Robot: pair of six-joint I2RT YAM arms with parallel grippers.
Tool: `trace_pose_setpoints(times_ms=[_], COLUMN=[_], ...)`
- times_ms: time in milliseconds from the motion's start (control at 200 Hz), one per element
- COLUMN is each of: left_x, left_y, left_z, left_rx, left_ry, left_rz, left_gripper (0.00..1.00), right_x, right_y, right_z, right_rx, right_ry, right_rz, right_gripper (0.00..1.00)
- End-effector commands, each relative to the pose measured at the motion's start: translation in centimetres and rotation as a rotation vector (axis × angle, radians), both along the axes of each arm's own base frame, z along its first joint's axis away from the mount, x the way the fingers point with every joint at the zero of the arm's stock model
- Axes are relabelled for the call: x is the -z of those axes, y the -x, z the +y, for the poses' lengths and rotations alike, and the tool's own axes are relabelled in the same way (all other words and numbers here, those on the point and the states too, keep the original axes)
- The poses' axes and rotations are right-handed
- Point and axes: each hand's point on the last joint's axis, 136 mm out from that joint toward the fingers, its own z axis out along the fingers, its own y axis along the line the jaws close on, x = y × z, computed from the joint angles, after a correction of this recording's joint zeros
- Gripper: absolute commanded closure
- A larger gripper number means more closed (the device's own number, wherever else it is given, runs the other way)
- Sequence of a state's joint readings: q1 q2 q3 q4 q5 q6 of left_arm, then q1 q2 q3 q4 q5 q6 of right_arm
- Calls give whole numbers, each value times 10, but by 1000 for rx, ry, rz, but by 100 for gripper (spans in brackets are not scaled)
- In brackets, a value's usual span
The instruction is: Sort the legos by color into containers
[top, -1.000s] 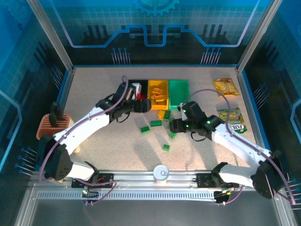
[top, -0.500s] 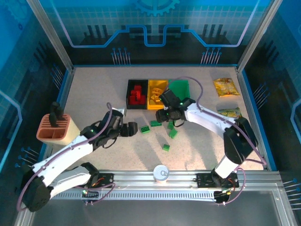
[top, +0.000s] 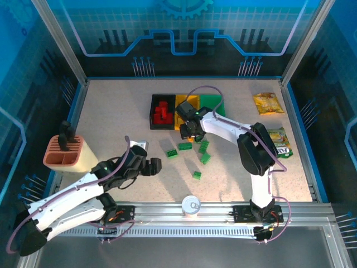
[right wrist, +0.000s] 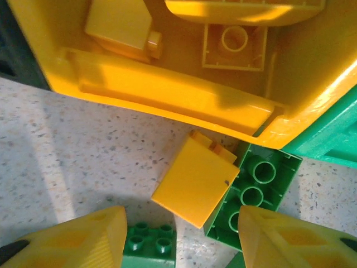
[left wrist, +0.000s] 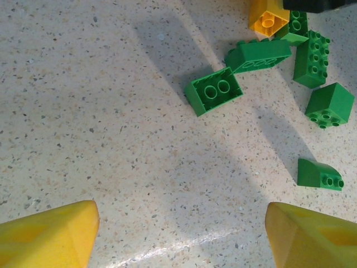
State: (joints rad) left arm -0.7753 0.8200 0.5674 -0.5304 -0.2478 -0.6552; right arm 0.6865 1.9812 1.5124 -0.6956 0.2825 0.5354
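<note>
**Right claw [right wrist: 179, 219] poised over a stray yellow lego [right wrist: 195, 181] by the yellow container [right wrist: 167, 97]**

The step in hand looks like picking up this yellow lego. It lies on the table [right wrist: 67, 145] just outside the container's near wall, touching a green lego [right wrist: 254, 195] at its 4 o'clock. To do it well, I would come straight down and close on the yellow brick alone (the green neighbour sits snug against it and could get pinched or dragged along). Then lift clear of the wall before carrying it toward 12 o'clock into the container. The right claw is partly open, gripping nothing and touching nothing that I can see. The left claw [left wrist: 181, 211] is spread and empty above the table, with loose green legos [left wrist: 215, 92] at its 1 o'clock.
</note>
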Motion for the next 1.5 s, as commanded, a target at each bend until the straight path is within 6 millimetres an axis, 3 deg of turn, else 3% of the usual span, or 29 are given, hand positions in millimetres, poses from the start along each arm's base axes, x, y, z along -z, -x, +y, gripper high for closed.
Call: trace_pose_setpoints(times_ms=[0, 185, 665, 1086, 1496], left_x=[6, 9, 9, 11, 11], left_y=[4, 6, 7, 7, 7], left_z=[8, 7, 8, 8, 8], left_rx=[-26, -24, -22, -24, -25], left_ry=[-19, -20, -28, -29, -28], left_rz=[12, 19, 15, 18, 19], left_gripper=[21, 21, 21, 21, 21], right_x=[8, 18, 33, 35, 17], right_y=[-2, -5, -9, -1, 6], right_z=[-10, -13, 6, 24, 40], right_rx=[48, 62, 22, -48, -107], right_ry=[62, 81, 60, 80, 92], right_rz=[16, 25, 58, 58, 22], right_gripper=[43, 39, 40, 53, 63])
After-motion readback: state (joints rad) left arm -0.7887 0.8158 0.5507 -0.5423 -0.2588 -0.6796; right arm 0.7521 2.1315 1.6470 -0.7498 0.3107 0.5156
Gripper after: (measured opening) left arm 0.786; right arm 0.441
